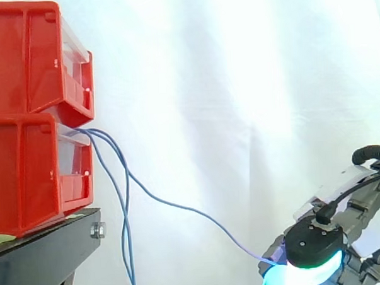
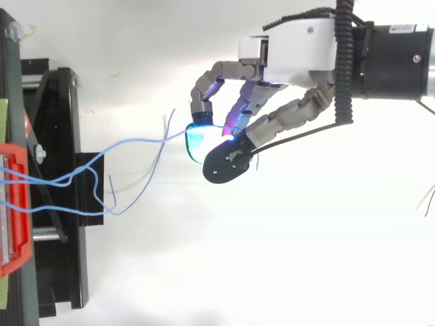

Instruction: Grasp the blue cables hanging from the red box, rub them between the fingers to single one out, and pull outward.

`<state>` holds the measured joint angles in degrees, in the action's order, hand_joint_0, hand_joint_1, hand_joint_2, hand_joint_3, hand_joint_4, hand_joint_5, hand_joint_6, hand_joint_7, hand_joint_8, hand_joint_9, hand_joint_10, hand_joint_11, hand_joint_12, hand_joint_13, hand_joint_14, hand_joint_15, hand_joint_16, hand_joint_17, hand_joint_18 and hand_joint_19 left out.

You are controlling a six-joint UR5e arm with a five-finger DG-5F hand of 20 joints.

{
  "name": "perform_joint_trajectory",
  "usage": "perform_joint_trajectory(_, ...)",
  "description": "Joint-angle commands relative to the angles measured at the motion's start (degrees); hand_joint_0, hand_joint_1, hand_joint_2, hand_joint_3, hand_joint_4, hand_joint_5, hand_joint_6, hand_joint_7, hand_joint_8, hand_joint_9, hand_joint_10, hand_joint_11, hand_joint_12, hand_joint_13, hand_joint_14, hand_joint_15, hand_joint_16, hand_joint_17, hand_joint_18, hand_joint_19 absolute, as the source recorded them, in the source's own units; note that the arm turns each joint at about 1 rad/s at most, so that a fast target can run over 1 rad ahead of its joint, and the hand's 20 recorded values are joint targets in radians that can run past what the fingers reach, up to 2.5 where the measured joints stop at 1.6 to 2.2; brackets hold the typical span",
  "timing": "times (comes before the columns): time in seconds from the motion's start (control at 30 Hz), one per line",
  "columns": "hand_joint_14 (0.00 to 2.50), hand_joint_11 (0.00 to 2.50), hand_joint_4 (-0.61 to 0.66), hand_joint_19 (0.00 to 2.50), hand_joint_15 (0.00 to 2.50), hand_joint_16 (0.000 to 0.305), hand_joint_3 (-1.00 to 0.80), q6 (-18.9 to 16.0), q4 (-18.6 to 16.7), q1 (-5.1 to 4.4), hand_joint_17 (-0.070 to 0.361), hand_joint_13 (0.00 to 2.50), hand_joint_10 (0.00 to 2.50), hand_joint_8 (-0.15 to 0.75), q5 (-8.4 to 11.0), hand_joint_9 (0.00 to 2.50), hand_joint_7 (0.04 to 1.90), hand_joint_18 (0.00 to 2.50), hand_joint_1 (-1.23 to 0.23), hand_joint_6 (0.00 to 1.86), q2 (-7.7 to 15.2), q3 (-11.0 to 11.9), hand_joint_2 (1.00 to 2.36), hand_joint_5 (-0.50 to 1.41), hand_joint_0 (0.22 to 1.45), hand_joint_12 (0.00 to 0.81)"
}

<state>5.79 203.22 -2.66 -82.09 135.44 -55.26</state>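
The hand (image 2: 299, 47) sits well out from the box (image 1: 27, 168) and lower than it. Its fingers (image 2: 202, 115) are curled, and the glowing pads pinch one blue cable (image 1: 180, 209). That cable runs from the box's front lip in a sagging line to the pinch. The other cables (image 1: 126, 233) hang straight down just in front of the box, past the stand (image 1: 49, 243).

The main risk looks to be slip. The pinch sits on thin, smooth wire between rounded pads, so a quick outward pull could draw it through. From above, the strands cross and loop close to the box. A tangle there could drag the hanging ones along or snag. A hard tug might also shift the box on the stand.
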Motion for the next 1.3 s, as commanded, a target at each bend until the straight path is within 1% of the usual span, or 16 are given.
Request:
perform_joint_trajectory(0.0, 0.02, 0.64, 0.02, 0.53, 0.48, 0.042, -0.50, -0.9, -0.1, 0.03, 0.094, 0.71, 0.02, 0.260, 0.00, 1.05, 0.90, 0.48, -0.71, 0.86, 0.0, 0.0, 1.00, -0.12, 0.60, 0.349)
perform_joint_trajectory(0.17, 0.02, 0.67, 0.02, 0.53, 0.48, 0.041, -0.49, -3.7, 1.0, -0.06, 0.093, 0.71, 0.02, 0.261, 0.70, 1.05, 0.90, 0.49, -0.71, 0.86, 0.1, -0.1, 1.00, -0.12, 0.60, 0.348)
perform_joint_trajectory(0.2, 0.02, 0.66, 0.02, 0.53, 0.48, 0.041, -0.49, -3.7, 1.0, -0.06, 0.093, 0.72, 0.02, 0.257, 0.70, 1.05, 0.90, 0.49, -0.71, 0.86, 0.1, -0.1, 1.00, -0.12, 0.60, 0.349)
perform_joint_trajectory(0.23, 0.02, 0.65, 0.02, 0.54, 0.49, 0.042, -0.49, -4.8, 1.7, 0.03, 0.094, 0.72, 0.02, 0.257, 1.05, 1.05, 0.91, 0.49, -0.71, 0.86, 0.1, -0.1, 1.00, -0.12, 0.60, 0.347)
perform_joint_trajectory(0.37, 0.02, 0.66, 0.02, 0.54, 0.49, 0.042, -0.49, -6.0, 3.8, -0.06, 0.095, 0.72, 0.02, 0.261, 0.97, 1.06, 0.91, 0.50, -0.71, 0.86, 0.1, -0.1, 1.00, -0.12, 0.60, 0.351)
perform_joint_trajectory(0.4, 0.02, 0.66, 0.02, 0.54, 0.49, 0.042, -0.49, -7.5, 4.4, -0.06, 0.095, 0.72, 0.02, 0.262, 0.53, 1.06, 0.91, 0.50, -0.71, 0.86, 0.1, -0.2, 1.00, -0.12, 0.60, 0.350)
perform_joint_trajectory(0.43, 0.02, 0.66, 0.02, 0.54, 0.49, 0.042, -0.49, -8.0, 4.7, -0.15, 0.095, 0.72, 0.02, 0.259, 0.53, 1.06, 0.91, 0.50, -0.71, 0.86, 0.0, -0.1, 1.00, -0.12, 0.60, 0.349)
perform_joint_trajectory(0.47, 0.02, 0.66, 0.02, 0.54, 0.50, 0.042, -0.49, -9.2, 5.7, -0.15, 0.095, 0.73, 0.02, 0.259, -0.09, 1.06, 0.91, 0.51, -0.71, 0.86, 0.1, -0.2, 1.00, -0.12, 0.60, 0.350)
perform_joint_trajectory(0.57, 0.02, 0.66, 0.02, 0.55, 0.50, 0.042, -0.49, -11.9, 6.8, -0.32, 0.095, 0.73, 0.02, 0.258, -1.50, 1.06, 0.91, 0.51, -0.71, 0.86, 0.0, -0.2, 1.00, -0.12, 0.60, 0.348)
perform_joint_trajectory(0.6, 0.02, 0.66, 0.02, 0.55, 0.49, 0.042, -0.49, -13.4, 7.4, -0.32, 0.096, 0.73, 0.02, 0.262, -2.29, 1.07, 0.91, 0.51, -0.71, 0.86, 0.0, -0.1, 1.00, -0.12, 0.60, 0.350)
perform_joint_trajectory(0.63, 0.02, 0.66, 0.02, 0.55, 0.50, 0.042, -0.49, -13.4, 7.4, -0.32, 0.096, 0.73, 0.02, 0.261, -2.29, 1.06, 0.91, 0.51, -0.71, 0.86, 0.0, -0.1, 1.00, -0.12, 0.60, 0.348)
perform_joint_trajectory(0.67, 0.02, 0.67, 0.02, 0.56, 0.50, 0.042, -0.49, -14.7, 7.9, -0.41, 0.096, 0.73, 0.02, 0.263, -2.73, 1.06, 0.91, 0.51, -0.71, 0.86, 0.0, -0.2, 1.00, -0.12, 0.60, 0.349)
perform_joint_trajectory(0.73, 0.02, 0.66, 0.02, 0.56, 0.51, 0.042, -0.49, -16.0, 8.3, -0.41, 0.096, 0.74, 0.02, 0.258, -2.99, 1.07, 0.91, 0.51, -0.71, 0.86, 0.0, -0.1, 1.00, -0.12, 0.60, 0.351)
perform_joint_trajectory(1.0, 0.02, 0.67, 0.02, 0.56, 0.50, 0.042, -0.50, -16.3, 8.1, -0.50, 0.096, 0.74, 0.02, 0.262, -2.73, 1.07, 0.91, 0.52, -0.71, 0.86, 0.0, 0.2, 1.00, -0.12, 0.60, 0.349)
perform_joint_trajectory(1.03, 0.02, 0.67, 0.02, 0.57, 0.51, 0.042, -0.50, -15.8, 8.0, -0.50, 0.095, 0.74, 0.02, 0.259, -2.81, 1.07, 0.91, 0.52, -0.71, 0.86, 0.0, 1.4, 1.00, -0.12, 0.60, 0.349)
perform_joint_trajectory(1.27, 0.02, 0.66, 0.02, 0.57, 0.51, 0.043, -0.50, -13.8, 8.1, -0.15, 0.096, 0.74, 0.02, 0.258, -2.29, 1.07, 0.91, 0.52, -0.70, 0.86, 0.0, 4.5, 1.00, -0.12, 0.60, 0.350)
